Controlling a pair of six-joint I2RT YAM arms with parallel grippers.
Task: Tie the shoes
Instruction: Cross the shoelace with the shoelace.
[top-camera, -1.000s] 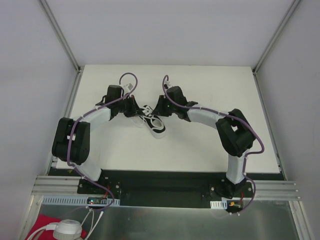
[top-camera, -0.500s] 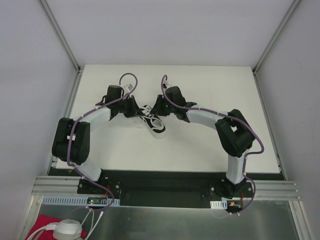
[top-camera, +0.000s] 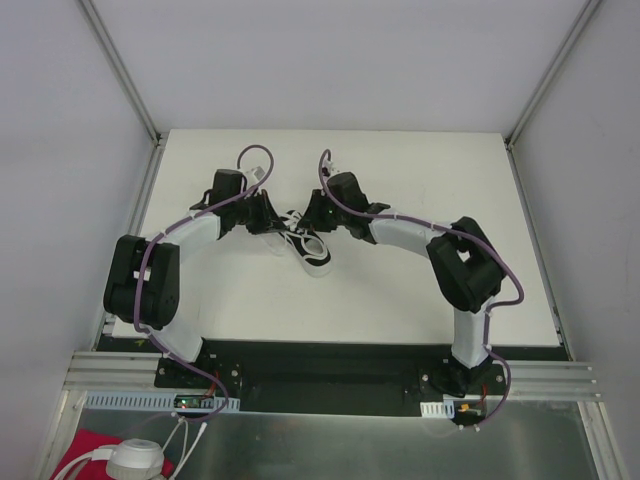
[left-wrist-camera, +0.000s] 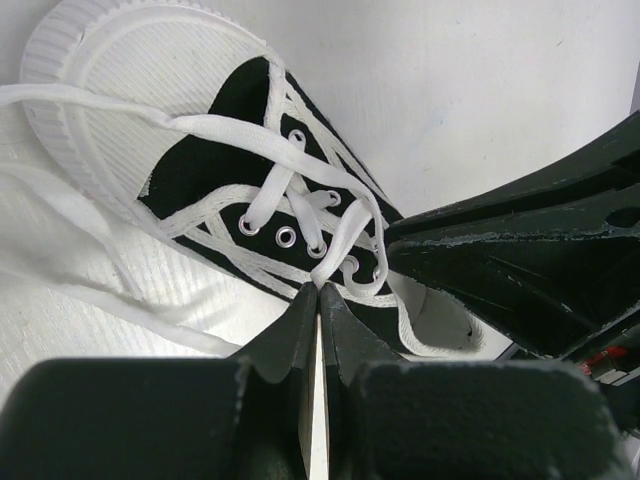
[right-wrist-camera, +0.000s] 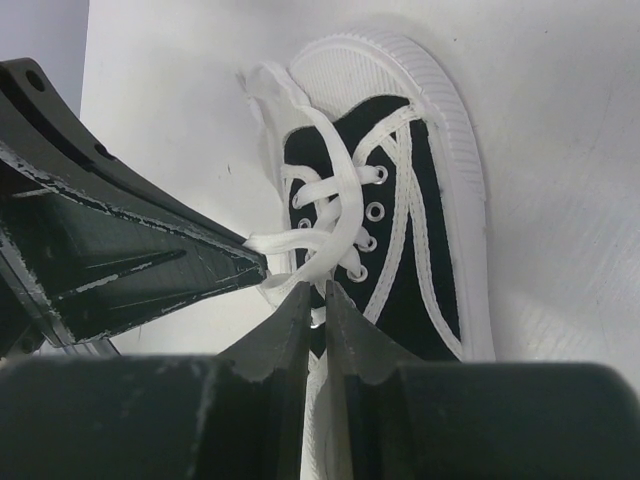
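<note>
The small black sneaker (top-camera: 308, 248) with white sole and toe rim lies in the middle of the white table, toe away from me. It fills the left wrist view (left-wrist-camera: 200, 160) and the right wrist view (right-wrist-camera: 400, 200). My left gripper (top-camera: 272, 222) sits over the shoe's laces on the left, shut on a white lace (left-wrist-camera: 340, 235) at its fingertips (left-wrist-camera: 318, 290). My right gripper (top-camera: 308, 216) faces it from the right, shut on the other white lace (right-wrist-camera: 335, 240) at its tips (right-wrist-camera: 312, 288). The two grippers nearly touch above the eyelets.
The white table (top-camera: 400, 290) ends in metal rails at left (top-camera: 150, 190) and right. Loose lace ends (left-wrist-camera: 60, 210) trail across the table beside the toe. White walls enclose the back and sides.
The right arm has shifted slightly to the left toward the shoe. The left arm and the sneaker have stayed in place.
</note>
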